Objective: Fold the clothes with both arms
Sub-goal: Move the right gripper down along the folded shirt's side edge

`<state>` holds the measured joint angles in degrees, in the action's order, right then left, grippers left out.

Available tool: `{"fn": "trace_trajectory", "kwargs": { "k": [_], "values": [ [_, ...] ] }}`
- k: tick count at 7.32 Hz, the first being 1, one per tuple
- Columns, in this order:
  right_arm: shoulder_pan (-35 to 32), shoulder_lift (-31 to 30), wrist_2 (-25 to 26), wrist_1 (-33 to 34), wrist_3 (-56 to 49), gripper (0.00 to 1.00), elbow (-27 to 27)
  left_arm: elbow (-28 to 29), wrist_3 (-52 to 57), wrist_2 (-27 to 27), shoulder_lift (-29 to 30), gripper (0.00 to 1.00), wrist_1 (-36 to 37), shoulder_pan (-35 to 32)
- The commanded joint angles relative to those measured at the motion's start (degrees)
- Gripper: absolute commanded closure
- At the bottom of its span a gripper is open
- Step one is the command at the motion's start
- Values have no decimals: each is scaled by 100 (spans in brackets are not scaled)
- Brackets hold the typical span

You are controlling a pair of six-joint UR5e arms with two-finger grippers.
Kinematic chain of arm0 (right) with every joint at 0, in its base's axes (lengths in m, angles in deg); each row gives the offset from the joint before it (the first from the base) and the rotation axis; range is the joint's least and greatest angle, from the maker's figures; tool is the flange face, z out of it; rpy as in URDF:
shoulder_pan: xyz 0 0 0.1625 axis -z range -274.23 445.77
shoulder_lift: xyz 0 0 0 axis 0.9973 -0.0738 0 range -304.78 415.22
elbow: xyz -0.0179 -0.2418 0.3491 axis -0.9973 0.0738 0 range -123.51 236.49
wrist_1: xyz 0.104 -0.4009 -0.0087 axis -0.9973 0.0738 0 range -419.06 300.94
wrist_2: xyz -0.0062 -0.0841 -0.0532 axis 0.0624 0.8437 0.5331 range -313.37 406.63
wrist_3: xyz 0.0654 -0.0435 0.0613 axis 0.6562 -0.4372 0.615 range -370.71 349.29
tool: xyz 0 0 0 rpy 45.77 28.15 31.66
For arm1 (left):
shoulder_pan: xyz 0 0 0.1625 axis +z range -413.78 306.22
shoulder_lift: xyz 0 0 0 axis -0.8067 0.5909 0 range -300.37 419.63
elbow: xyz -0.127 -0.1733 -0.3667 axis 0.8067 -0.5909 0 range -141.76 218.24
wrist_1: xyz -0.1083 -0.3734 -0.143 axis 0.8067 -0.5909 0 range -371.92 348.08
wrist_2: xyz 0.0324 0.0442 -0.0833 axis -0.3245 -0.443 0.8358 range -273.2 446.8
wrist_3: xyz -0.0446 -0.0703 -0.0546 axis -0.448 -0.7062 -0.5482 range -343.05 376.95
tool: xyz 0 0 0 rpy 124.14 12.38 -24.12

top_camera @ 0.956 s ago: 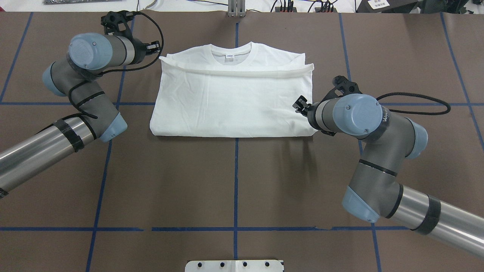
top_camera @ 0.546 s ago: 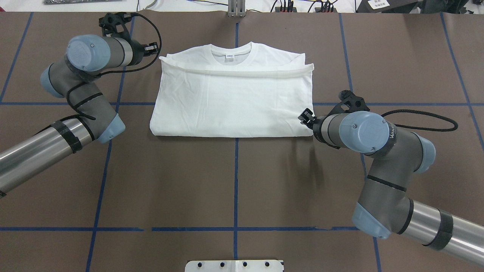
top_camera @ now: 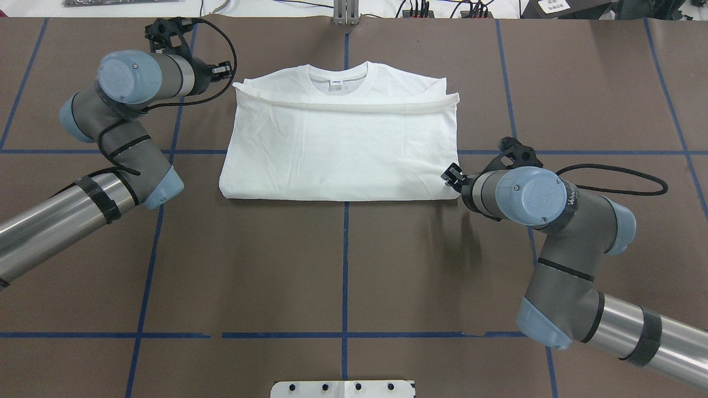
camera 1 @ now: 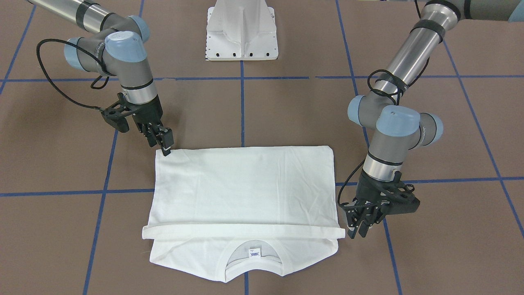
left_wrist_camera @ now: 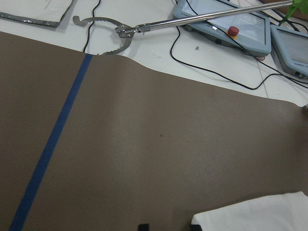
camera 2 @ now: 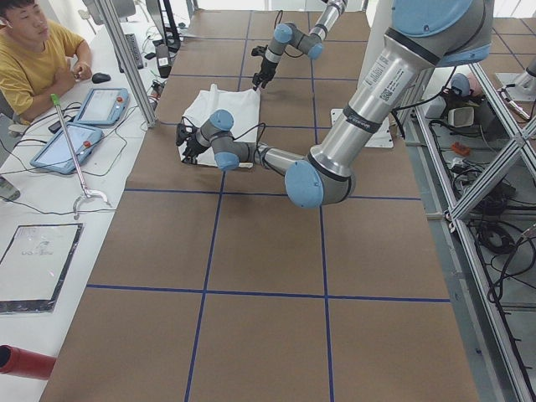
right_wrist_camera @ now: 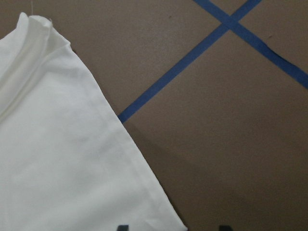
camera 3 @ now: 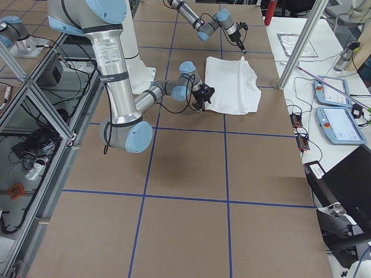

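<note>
The white T-shirt (top_camera: 340, 149) lies flat on the brown table, its lower half folded up so the hem runs across just below the collar label (top_camera: 336, 83). No text shows on it. My left gripper (top_camera: 224, 69) hovers beside the hem's end at the far left corner; in the front-facing view this left gripper (camera 1: 358, 227) looks open and holds nothing. My right gripper (top_camera: 452, 174) stands open at the shirt's near right corner. In the right wrist view the shirt's edge (right_wrist_camera: 139, 168) runs between its two fingertips.
The white metal pedestal (camera 1: 242, 30) stands at the robot's table edge. Past the far edge lie teach pendants (left_wrist_camera: 226, 24) and a metal reach grabber (left_wrist_camera: 192, 21). A person (camera 2: 38, 59) sits at the side desk. Blue tape lines cross the brown table (top_camera: 343, 265).
My right gripper has slid along the shirt's right edge toward the robot, down to the near corner. The left arm has barely moved. The shirt lies as before.
</note>
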<state>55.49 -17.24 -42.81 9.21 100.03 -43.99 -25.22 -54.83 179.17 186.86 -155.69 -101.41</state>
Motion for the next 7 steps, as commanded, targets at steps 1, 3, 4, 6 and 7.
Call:
{"fn": "trace_trajectory", "kwargs": {
  "k": [1, 3, 4, 6, 7],
  "values": [
    [5, 4, -3, 2, 1, 44, 11, 0, -2, 0, 3, 60, -2, 0],
    [22, 39, -3, 11, 288, 100, 11, 0, -2, 0, -14, 60, 7, 0],
    [31, 48, -12, 2, 291, 100, 11, 0, 7, 0, -23, 60, 7, 0],
    [14, 48, -73, 2, 264, 100, -68, 0, 7, -9, -32, 60, 16, 0],
    [5, -31, -82, 54, 273, 100, -294, 0, -2, -9, -23, 60, 7, 0]
  ]
}}
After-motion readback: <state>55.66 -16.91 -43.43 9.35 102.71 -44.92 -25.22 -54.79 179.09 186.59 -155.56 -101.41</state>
